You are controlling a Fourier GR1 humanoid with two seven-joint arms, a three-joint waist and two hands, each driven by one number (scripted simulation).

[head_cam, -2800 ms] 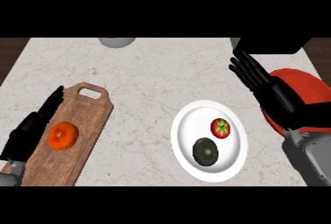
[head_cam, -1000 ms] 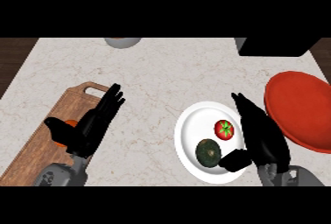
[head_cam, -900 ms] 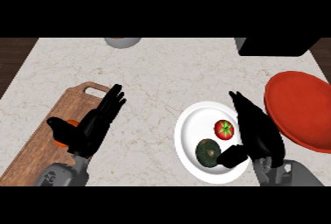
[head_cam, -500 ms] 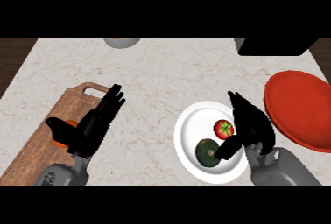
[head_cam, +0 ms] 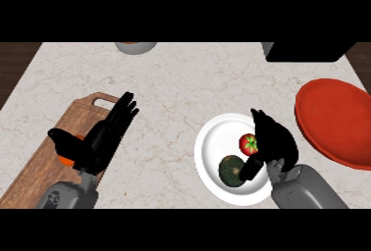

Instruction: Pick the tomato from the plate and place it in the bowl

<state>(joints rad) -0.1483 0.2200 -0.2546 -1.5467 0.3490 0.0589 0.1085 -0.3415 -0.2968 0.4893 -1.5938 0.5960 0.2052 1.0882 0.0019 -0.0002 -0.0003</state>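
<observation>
A red tomato [head_cam: 248,143] with a green stem lies on the white plate [head_cam: 217,132], next to a dark green round fruit [head_cam: 232,170]. My right hand [head_cam: 274,140] hovers over the plate's right side, right beside the tomato, fingers straight and thumb reaching down toward the green fruit. It covers part of the tomato's right edge. The red bowl [head_cam: 338,121] sits at the right edge of the counter. My left hand [head_cam: 101,137] is open above the wooden cutting board [head_cam: 51,162].
An orange fruit [head_cam: 66,159] on the cutting board is mostly hidden under my left hand. A grey cup [head_cam: 135,47] stands at the counter's far edge. A black box [head_cam: 308,51] occupies the far right corner.
My right hand has slid left over the plate until it reaches the tomato. The left hand stays over the cutting board, barely moved.
</observation>
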